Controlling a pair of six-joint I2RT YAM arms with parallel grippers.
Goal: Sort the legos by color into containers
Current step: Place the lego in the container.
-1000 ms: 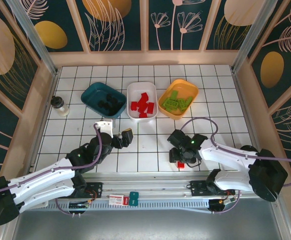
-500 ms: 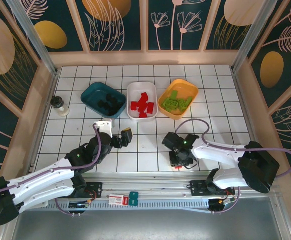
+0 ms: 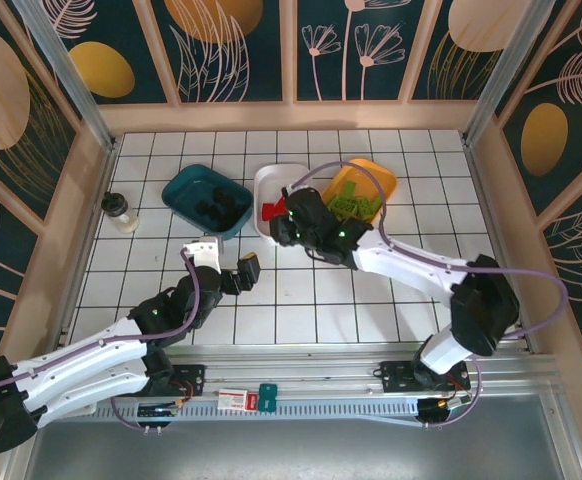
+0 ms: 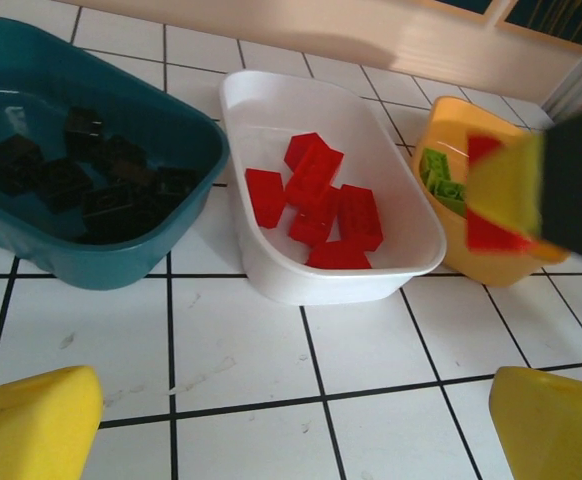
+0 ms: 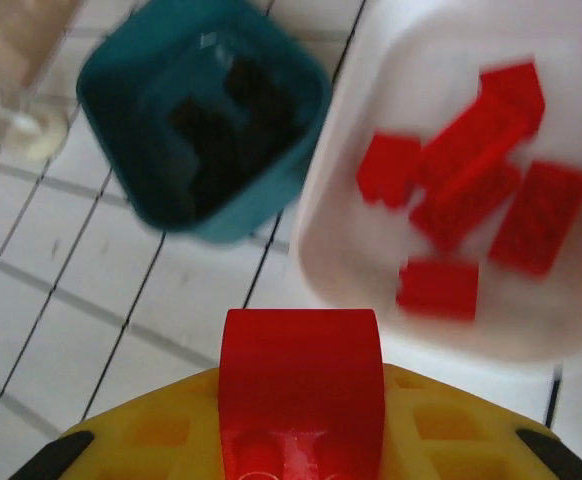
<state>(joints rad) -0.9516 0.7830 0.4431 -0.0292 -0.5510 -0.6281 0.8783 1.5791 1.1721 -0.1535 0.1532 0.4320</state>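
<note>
Jaws on the right gripper [image 3: 289, 224] are clamped on a single red brick [image 5: 300, 385], and what a reach: the right arm stretches from the near right across the worktop [image 3: 421, 290] to hang over the near end of the white tub [image 3: 283, 168]. The wrist view tells why. Just beyond the pinched brick lie the red bricks [image 5: 471, 190] piled in that tub, so colour meets colour. It is held above the rim rather than down inside, I'd judge, so it can drop without the fingers knocking the pile.

Left of it, the teal tub [image 3: 173, 190] carries the black bricks [image 4: 81, 175]. Right of it, the orange tub [image 3: 387, 180] carries the green bricks [image 3: 356, 205].

Over to the left gripper [image 3: 248, 271]: jaws spread wide, nothing between them, parked well above the near tiles and apart from the tubs. That looks like keeping out of its partner's lane.

Next call is a release, and it wants the brick a touch farther in. From here it hangs close to the near wall and could bounce out onto the tiles.
</note>
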